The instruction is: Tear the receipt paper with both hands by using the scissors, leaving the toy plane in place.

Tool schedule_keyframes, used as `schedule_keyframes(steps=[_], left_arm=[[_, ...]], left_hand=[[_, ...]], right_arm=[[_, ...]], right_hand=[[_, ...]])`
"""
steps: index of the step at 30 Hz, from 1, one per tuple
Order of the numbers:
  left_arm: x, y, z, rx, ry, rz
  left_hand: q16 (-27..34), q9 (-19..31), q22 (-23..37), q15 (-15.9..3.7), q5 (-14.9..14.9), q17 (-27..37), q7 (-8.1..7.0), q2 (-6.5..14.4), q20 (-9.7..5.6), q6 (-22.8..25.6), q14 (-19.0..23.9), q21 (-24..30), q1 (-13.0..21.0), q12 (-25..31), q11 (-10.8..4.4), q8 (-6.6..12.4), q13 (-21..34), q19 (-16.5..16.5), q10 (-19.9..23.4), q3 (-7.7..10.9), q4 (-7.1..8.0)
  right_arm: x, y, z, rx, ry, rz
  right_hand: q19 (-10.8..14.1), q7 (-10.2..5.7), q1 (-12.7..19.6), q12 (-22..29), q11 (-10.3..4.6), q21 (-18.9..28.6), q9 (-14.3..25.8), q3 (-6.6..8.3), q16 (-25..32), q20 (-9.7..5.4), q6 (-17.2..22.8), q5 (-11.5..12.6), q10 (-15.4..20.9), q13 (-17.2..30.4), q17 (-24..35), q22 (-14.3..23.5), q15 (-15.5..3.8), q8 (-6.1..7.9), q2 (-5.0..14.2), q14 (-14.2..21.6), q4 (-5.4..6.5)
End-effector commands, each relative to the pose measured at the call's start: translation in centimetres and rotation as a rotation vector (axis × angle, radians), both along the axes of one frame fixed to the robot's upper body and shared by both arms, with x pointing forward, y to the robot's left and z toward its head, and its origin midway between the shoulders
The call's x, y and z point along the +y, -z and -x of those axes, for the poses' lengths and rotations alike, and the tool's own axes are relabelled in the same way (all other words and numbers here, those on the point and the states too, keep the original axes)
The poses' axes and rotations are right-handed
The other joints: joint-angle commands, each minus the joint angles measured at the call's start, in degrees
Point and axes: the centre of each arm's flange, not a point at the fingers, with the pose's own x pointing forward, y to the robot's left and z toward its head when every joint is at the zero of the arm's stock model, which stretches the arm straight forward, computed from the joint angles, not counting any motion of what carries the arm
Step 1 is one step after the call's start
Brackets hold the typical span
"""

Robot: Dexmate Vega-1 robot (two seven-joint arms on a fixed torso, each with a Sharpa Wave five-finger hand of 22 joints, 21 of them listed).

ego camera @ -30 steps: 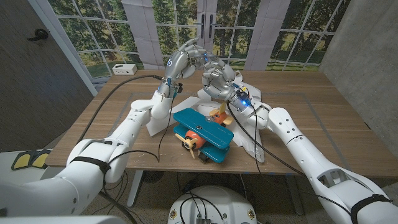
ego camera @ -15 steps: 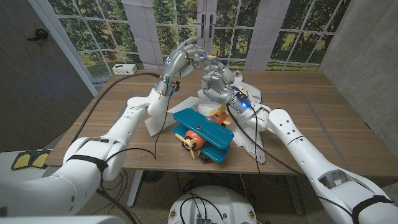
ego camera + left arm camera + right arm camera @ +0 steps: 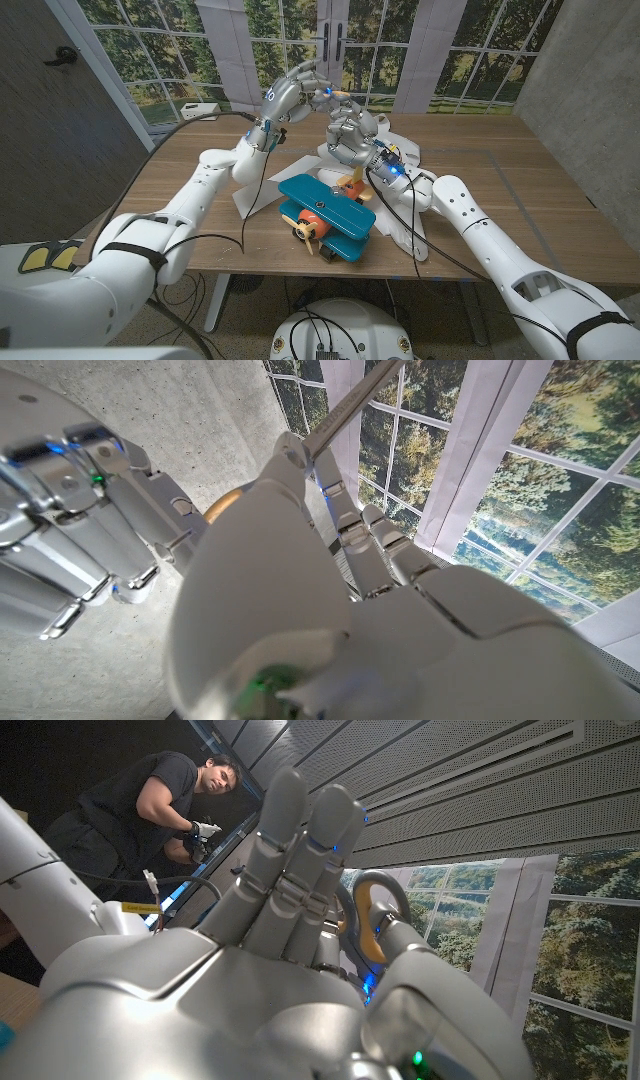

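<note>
Gripping the yellow-handled scissors [image 3: 372, 915], the right hand [image 3: 350, 130] is raised above the bench [image 3: 520, 180]. At its 10 o'clock, the left hand [image 3: 290, 95] curls; its hold is unclear. White receipt paper [image 3: 405, 150] lies below, toy plane [image 3: 325, 215] at 6 o'clock.

Teal toy plane [image 3: 327, 215] on white receipt paper [image 3: 398, 205]

Glossy white arm shells, black cables, silver segmented left robot hand [image 3: 292, 95], blue-lit right robot hand [image 3: 347, 128]
</note>
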Motion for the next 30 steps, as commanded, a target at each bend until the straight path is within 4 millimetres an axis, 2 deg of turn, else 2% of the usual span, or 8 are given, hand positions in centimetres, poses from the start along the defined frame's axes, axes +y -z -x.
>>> schedule_keyframes(steps=[1,4,8,12,22,30], left_arm=[[0.05,-0.02,-0.29,0.007,-0.010,-0.037],[0.08,-0.09,-0.32,0.007,-0.012,-0.042],[0.11,-0.17,-0.34,0.006,-0.014,-0.046],[0.24,-0.31,-0.33,0.003,-0.019,-0.058],[0.60,-0.72,-0.17,-0.009,-0.030,-0.088],[0.68,-0.77,0.19,-0.026,-0.037,-0.128]], left_hand=[[0.24,0.65,0.17,-5.53,-0.11,0.17,1.46,1.14,-4.94,8.01,-0.14,-0.05,1.30,0.37,0.10,1.44,0.13,0.08,-0.32,0.43,-0.08],[0.25,0.61,0.17,-5.53,-0.12,0.22,1.41,1.13,-4.93,8.07,-0.14,-0.04,1.34,0.44,0.10,1.45,0.17,0.08,-0.30,0.43,-0.07],[0.27,0.57,0.17,-5.53,-0.13,0.28,1.51,1.12,-4.96,8.02,-0.12,-0.03,1.39,0.55,0.10,1.43,0.24,0.08,-0.24,0.43,-0.07],[0.31,0.53,0.17,-5.53,-0.14,0.35,1.38,1.10,-4.97,8.01,-0.10,-0.01,1.42,0.56,0.10,1.41,0.21,0.10,-0.29,0.42,-0.07],[0.36,0.50,0.18,-5.53,-0.17,0.53,1.43,1.05,-5.05,8.15,-0.06,0.03,1.53,0.67,0.10,1.49,0.16,0.14,-0.28,0.40,-0.06],[0.43,0.48,0.18,-5.53,-0.18,0.69,1.45,0.99,-5.06,8.34,0.02,0.07,1.62,0.88,0.10,1.59,0.23,0.19,-0.19,0.37,-0.05]], right_arm=[[0.24,-0.17,-0.51,-0.013,0.002,-0.007],[0.31,-0.27,-0.64,-0.017,0.012,0.006],[0.58,-0.34,-0.63,-0.005,0.018,0.020],[0.68,-0.41,-0.14,0.001,0.015,0.031],[0.74,-0.04,-0.22,-0.003,0.024,0.098],[0.58,-0.16,-0.16,-0.014,0.019,0.090]], right_hand=[[0.71,-0.20,0.30,0.72,-0.32,0.83,0.04,-0.15,0.77,-1.34,0.62,0.26,0.41,0.64,0.63,-0.02,0.07,-0.17,-1.59,0.66,-0.88],[0.75,-0.56,0.46,0.83,-0.66,0.90,0.01,-0.28,0.74,-1.33,1.32,0.31,1.05,0.34,0.54,-0.20,0.06,0.01,-2.21,0.52,-1.35],[1.47,-1.32,0.06,1.69,-0.92,1.64,-0.04,-1.21,2.85,-1.34,3.00,0.50,2.48,0.60,2.77,-0.07,0.14,0.25,-4.74,1.52,-2.26],[1.67,-1.93,-0.02,1.87,-0.70,2.09,0.00,-1.20,3.84,-1.40,5.03,0.83,2.97,0.42,3.74,0.16,0.16,0.62,-4.44,1.44,-2.22],[1.99,-1.34,-0.42,1.95,-0.55,2.63,-0.06,-1.66,4.86,-1.37,6.17,1.28,3.67,-0.22,4.65,0.16,0.19,0.27,-5.10,1.25,-2.32],[2.78,-0.90,-1.05,2.27,-0.42,3.13,-0.13,-2.83,5.93,-1.32,7.51,1.65,4.88,-0.97,5.46,-0.20,0.24,0.10,-7.68,1.51,-2.95]])
